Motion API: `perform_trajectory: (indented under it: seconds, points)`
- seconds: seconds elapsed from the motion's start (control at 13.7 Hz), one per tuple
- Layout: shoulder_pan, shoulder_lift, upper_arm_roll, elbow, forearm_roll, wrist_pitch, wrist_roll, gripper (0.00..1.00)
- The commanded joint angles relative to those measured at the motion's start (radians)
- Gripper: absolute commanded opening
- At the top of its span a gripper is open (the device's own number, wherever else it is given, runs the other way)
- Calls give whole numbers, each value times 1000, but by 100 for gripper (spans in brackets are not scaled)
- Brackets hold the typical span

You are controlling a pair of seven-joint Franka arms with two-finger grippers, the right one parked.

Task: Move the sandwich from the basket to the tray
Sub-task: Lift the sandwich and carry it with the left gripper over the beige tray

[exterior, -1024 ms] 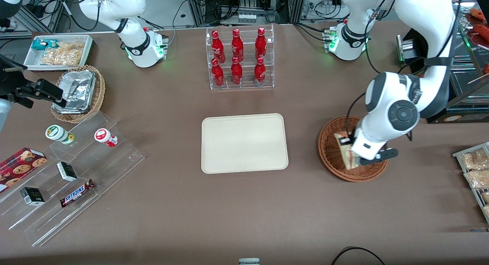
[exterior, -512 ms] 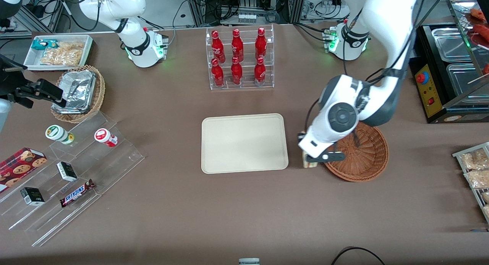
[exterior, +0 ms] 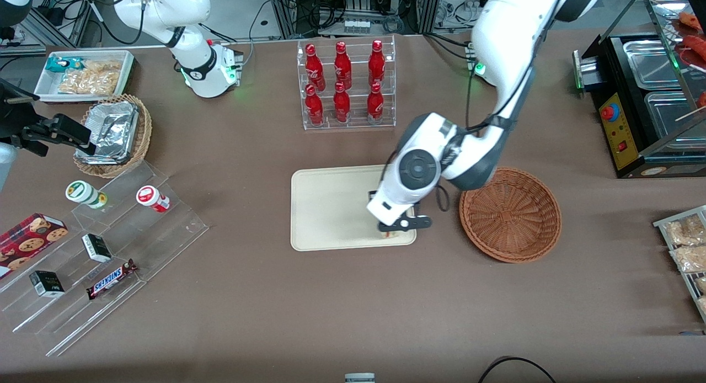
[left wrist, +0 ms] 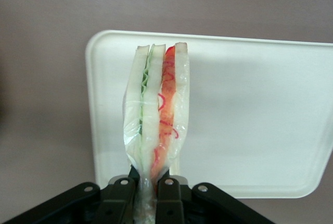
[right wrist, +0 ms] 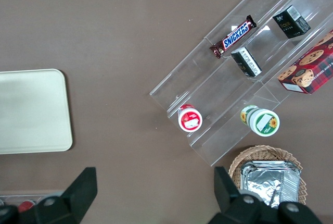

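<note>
Sandwich [left wrist: 157,114] first: a wrapped wedge of white bread with green and red filling, pinched by its narrow end in the tool [left wrist: 148,185], whose jaws are closed tight on wrapper and bread. It hangs in the air above the tray [exterior: 331,206], over the corner nearest the basket [exterior: 510,214] and the front camera. It looks light and soft. The clear film is probably slick, and the layers would likely squash or slide under a hard squeeze, so a grip low across both bread faces, as it is now, seems the sensible hold. The free end splays slightly where the slices part.

Going across the front view from the tray toward the basket, the working arm reaches down over the tray's edge with its wrist bent and the tool pointing roughly straight down at the bench [exterior: 353,306]. The forearm slopes up and away over the gap between tray and basket. The basket lies bare of any sandwich, just beside the tray.
</note>
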Motion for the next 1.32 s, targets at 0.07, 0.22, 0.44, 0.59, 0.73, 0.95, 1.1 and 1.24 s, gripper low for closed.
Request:
perform_trajectory:
  seconds: [0.07,0.22,0.44,0.59,0.73,0.95,1.1,1.24]
  points:
    - [-80,110,14,128,-6,17,-94,7]
    - [-110,131,17,137,-3,48,-112,7]
    - [-135,170,17,165,14,57,-120,7]
    - [-141,171,17,162,40,60,-118,7]
    - [-143,173,17,154,42,74,-112,9]
    - [-144,178,17,128,42,111,-111,16]
    - [-147,179,16,125,42,111,-112,25]
    - [-147,181,16,124,39,111,-121,79]
